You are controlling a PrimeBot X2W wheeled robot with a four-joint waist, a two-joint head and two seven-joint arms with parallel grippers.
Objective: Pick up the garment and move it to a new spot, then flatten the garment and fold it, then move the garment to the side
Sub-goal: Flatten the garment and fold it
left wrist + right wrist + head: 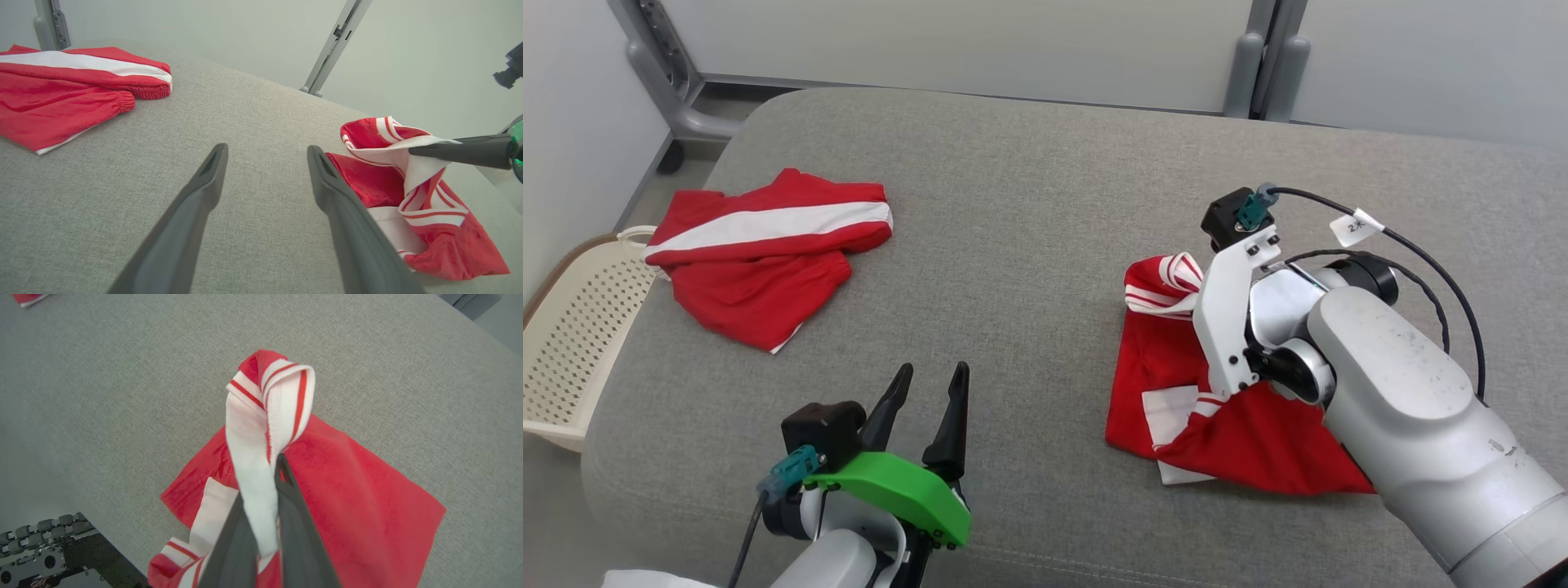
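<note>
**Garment (1258, 449) handling: grip and release**

Right gripper (276, 469) is clamped tight on the white striped band (269, 416) of the red garment, which lies crumpled on the grey cushion (1029, 245) at the robot's right. Let go of the band now, leaving the cloth on the cushion. Left gripper (929, 380) hovers with jaws spread wide, holding nothing; keep it clear of the second red garment (768, 245).

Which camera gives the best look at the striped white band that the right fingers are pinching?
The right wrist view: the striped band rises mid-frame, clamped between the shut right fingers, stripes plain. The left wrist view shows it side-on near the right edge. The head view shows part of it beside the right wrist.
</note>
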